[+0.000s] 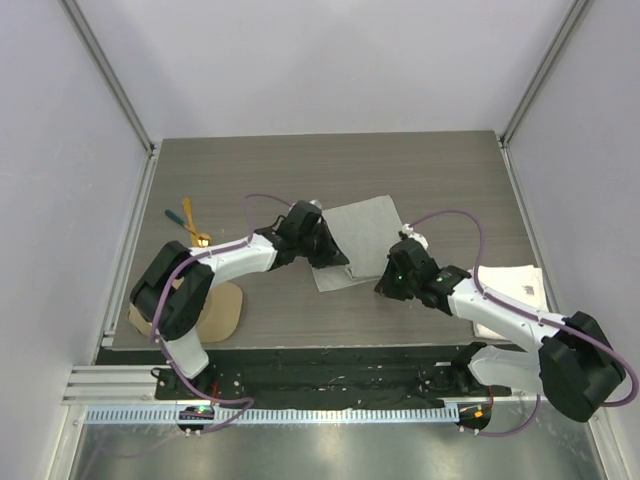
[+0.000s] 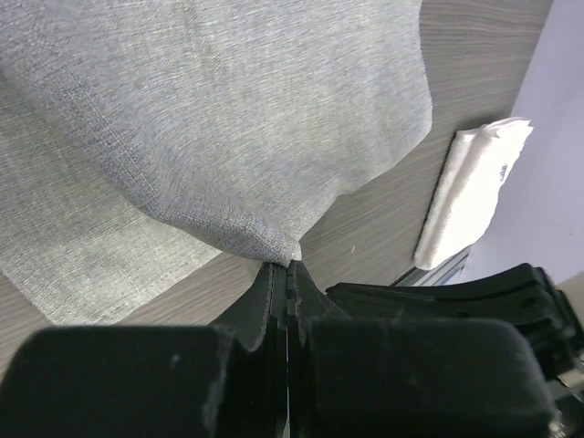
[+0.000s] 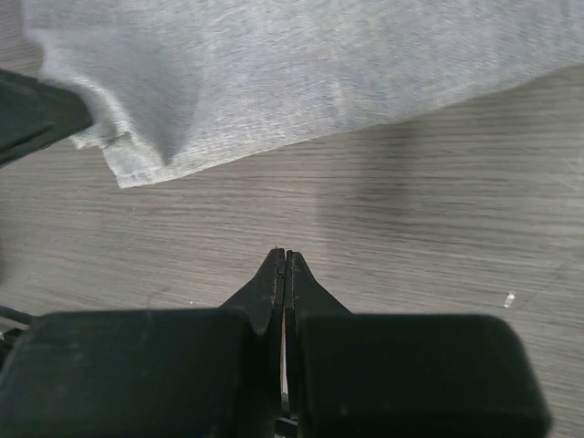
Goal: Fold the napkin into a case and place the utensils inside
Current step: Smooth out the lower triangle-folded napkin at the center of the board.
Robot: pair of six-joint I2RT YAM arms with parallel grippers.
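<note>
The light grey napkin [image 1: 362, 235] lies at the table's middle, partly doubled over. My left gripper [image 1: 338, 260] is shut on one corner of it. In the left wrist view that corner [image 2: 274, 245] is pinched at the tips of the left gripper [image 2: 288, 266], and the cloth drapes up over a lower layer [image 2: 82, 246]. My right gripper [image 1: 383, 286] is just right of the napkin's near edge. It [image 3: 286, 254] is shut on nothing over bare wood, short of the napkin [image 3: 301, 73]. The utensils lie far left: a gold spoon [image 1: 201, 238] and one with a teal handle [image 1: 173, 215].
A thicker white towel [image 1: 512, 288] lies at the right edge, also seen in the left wrist view as a folded white towel [image 2: 470, 187]. A tan cap [image 1: 222, 310] sits at the near left by the left arm's base. Grey walls enclose the table.
</note>
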